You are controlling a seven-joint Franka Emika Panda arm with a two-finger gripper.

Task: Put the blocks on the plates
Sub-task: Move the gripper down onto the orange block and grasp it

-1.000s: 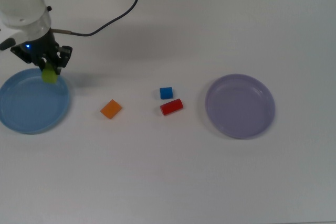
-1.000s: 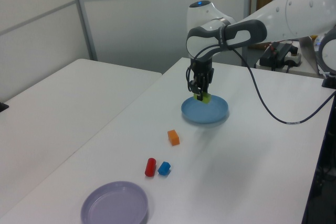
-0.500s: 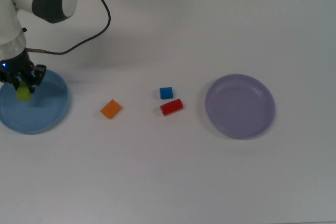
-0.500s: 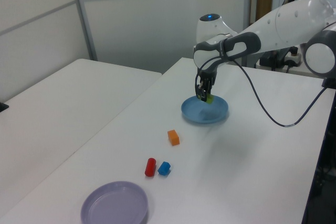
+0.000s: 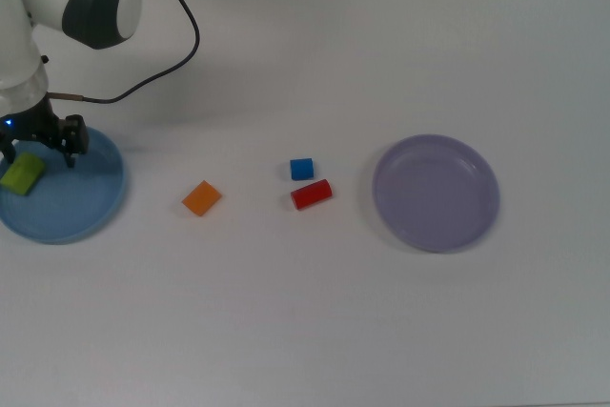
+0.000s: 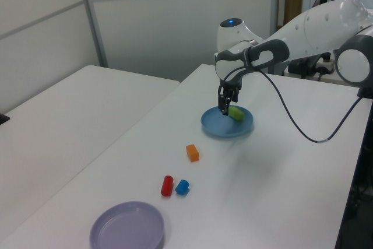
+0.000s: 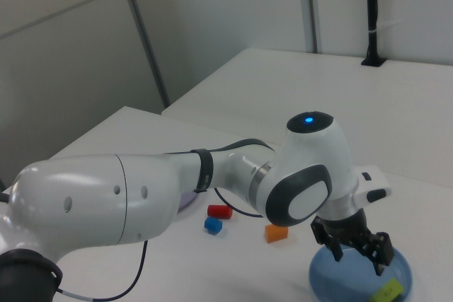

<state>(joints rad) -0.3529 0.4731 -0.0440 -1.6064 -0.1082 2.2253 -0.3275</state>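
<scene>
white rounded arm [image 7: 106, 196], dark grey joint bands, blue indicator light, black cable, black fingers [image 7: 376, 251].

Bright, even light; seemingly soft shadows.

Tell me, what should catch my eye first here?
The big white arm, its claw open over the blue plate at the top view's left, where a green block lies. Mid-table sit orange, blue and red blocks; the lavender plate waits empty.

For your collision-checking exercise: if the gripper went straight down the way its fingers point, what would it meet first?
Probably the blue plate: the gripper hangs open over it, the green block lying just beside its line. Depth is unclear.
</scene>
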